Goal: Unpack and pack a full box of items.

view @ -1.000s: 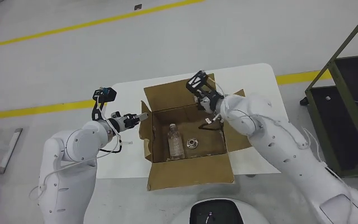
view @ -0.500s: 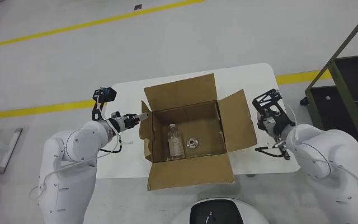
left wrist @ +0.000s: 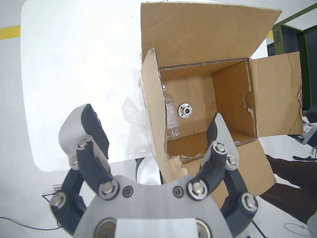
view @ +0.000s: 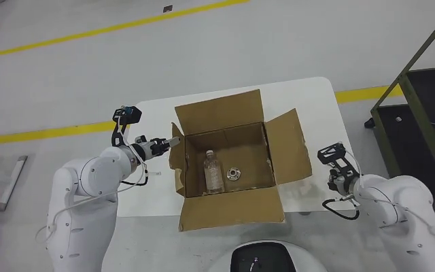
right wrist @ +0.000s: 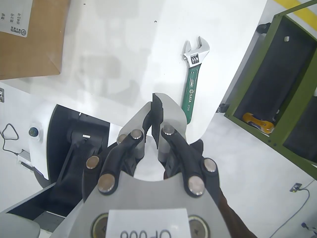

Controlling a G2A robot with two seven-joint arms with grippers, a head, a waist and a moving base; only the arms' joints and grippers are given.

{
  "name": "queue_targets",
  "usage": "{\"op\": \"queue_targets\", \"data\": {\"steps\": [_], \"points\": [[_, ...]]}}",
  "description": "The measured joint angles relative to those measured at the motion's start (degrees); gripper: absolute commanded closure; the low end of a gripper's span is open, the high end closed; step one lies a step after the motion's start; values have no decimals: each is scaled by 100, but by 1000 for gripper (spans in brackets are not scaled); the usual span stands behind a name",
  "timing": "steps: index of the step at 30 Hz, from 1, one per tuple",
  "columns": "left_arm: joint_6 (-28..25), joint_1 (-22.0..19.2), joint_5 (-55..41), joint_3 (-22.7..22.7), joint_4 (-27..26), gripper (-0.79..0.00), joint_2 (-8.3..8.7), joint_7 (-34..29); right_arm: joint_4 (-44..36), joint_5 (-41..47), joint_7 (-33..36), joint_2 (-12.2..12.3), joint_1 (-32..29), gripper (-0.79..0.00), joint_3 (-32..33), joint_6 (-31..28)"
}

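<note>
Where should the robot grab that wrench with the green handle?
Grab the middle of the green handle, coming straight down from above. The wrench lies flat on the white table, so only its top and narrow sides are free. The fingers should close across the handle's narrow width. The metal head is wider and uneven, so probably a worse grip.

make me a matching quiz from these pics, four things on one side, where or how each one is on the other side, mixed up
Column one:
1. plastic bottle
2. green-handled wrench
3. left gripper
4. right gripper

Column two:
a. shut, holding nothing
b. lying on its side inside the cardboard box
c. open, holding nothing
d. flat on the white table, outside the box

Pairs: 1-b, 2-d, 3-c, 4-a
</note>
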Motion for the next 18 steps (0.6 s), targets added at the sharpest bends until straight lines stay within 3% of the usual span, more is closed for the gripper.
{"op": "queue_targets", "data": {"steps": [7,11,12,15,18], "points": [[0,0,0,0,0,-785,0,0,12,-87,-73,5,-22,0,-75,-68],[0,0,0,0,0,-785,0,0,-60,-895,-222,18,45,0,-355,-67],[0,0,0,0,0,-785,0,0,-73,-992,-177,24,69,-62,-325,-49],[0,0,0,0,0,-785,0,0,-46,-1040,40,58,158,-126,-38,-138],[0,0,0,0,0,-785,0,0,140,-936,373,106,303,-277,305,-451]]}}
